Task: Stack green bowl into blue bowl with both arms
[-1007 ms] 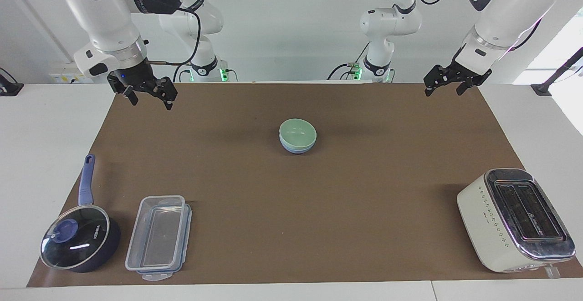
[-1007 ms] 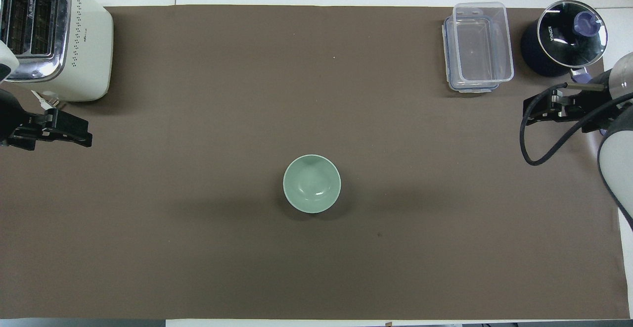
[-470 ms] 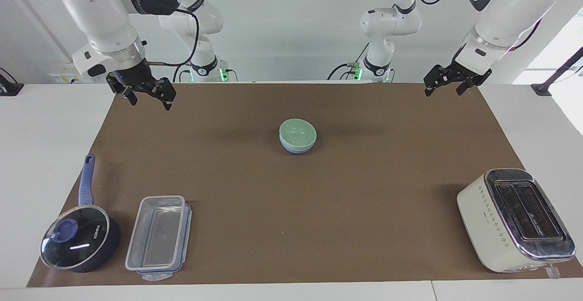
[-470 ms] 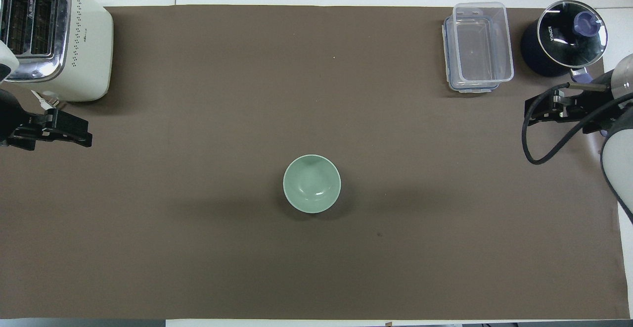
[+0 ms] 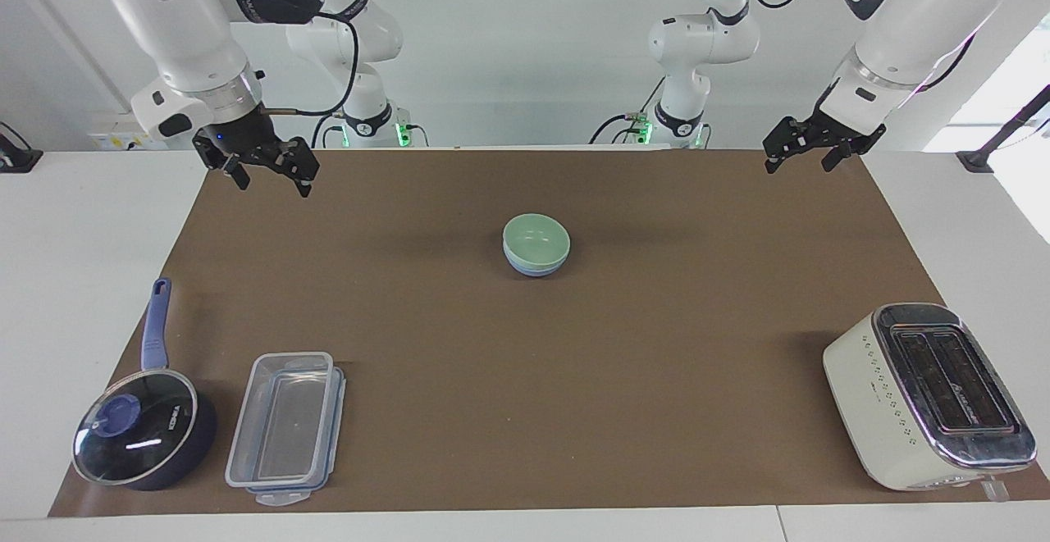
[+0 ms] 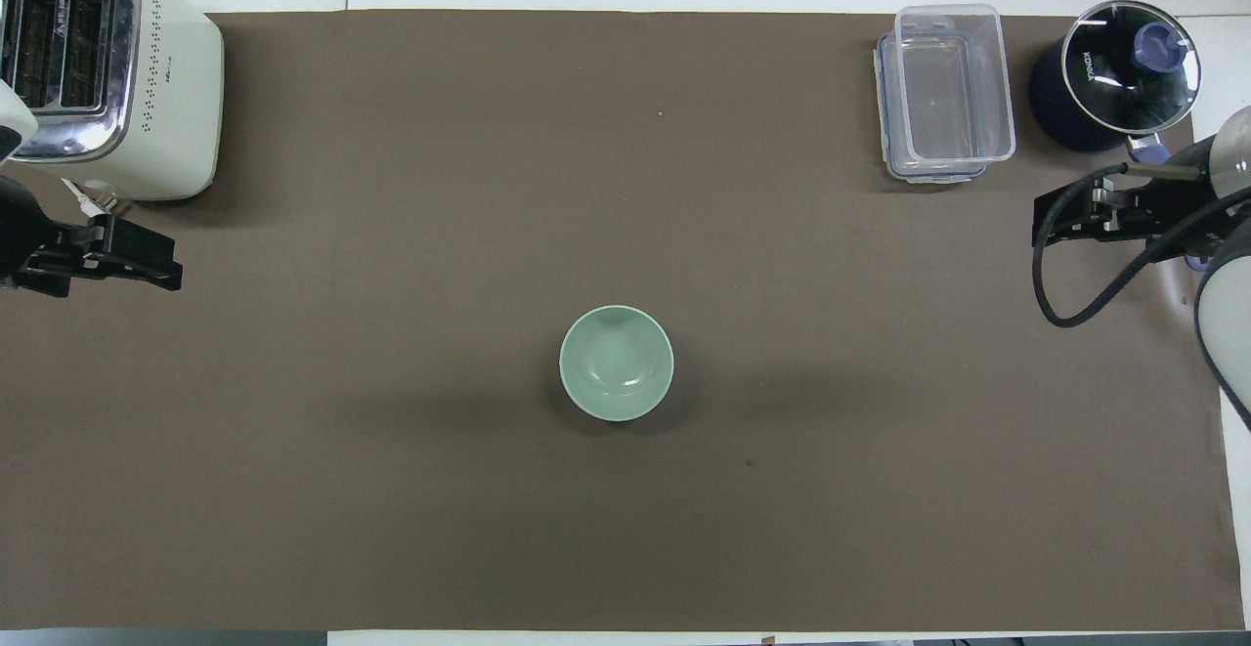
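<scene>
The pale green bowl sits nested in the light blue bowl at the middle of the brown mat. Only the blue bowl's lower wall shows under it, and the overhead view hides the blue bowl completely. My right gripper hangs open and empty over the mat's corner at the right arm's end. Over the mat's edge at the left arm's end, my left gripper is also open and holds nothing. Both are well away from the bowls.
A cream toaster stands at the left arm's end, farther from the robots than the bowls. A clear lidded container and a dark blue saucepan with a glass lid stand at the right arm's end.
The right arm has shifted very slightly, its gripper still open. The bowls and the left arm have not moved.
</scene>
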`<state>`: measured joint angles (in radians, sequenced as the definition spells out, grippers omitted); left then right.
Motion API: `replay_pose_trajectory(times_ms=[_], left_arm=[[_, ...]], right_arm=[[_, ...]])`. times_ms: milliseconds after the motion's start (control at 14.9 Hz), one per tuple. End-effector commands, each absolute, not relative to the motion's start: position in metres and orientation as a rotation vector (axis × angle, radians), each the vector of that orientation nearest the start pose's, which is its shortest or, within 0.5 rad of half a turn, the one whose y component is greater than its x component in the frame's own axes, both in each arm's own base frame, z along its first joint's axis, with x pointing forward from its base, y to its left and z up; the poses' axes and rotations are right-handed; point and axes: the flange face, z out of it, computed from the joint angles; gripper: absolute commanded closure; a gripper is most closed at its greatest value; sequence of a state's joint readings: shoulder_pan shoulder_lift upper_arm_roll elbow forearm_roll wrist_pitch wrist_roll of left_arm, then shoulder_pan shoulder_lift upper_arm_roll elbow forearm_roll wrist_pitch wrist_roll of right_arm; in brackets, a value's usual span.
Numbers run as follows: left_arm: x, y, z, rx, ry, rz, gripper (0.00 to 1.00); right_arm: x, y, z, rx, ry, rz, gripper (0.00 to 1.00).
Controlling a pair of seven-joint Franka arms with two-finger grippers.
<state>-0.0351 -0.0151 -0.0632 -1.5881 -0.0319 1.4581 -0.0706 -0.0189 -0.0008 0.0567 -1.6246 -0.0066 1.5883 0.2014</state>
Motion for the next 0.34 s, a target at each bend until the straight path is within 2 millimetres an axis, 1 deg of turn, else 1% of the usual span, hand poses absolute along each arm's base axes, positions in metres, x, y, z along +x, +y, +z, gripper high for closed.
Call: replay_pose_trajectory(times_ms=[0, 268], left_arm=[[0.5331, -0.0539, 0.6215, -3.137, 0.044, 0.157, 0.00], [0.5331, -0.0539, 0.6215, -3.137, 0.044, 0.157, 0.00]], right_arm=[[0.5521, 0.0184, 0.6046, -3.116, 0.231, 0.036, 0.00], [0.5519, 0.0184, 0.6049, -3.116, 0.222, 0.032, 0.00]])
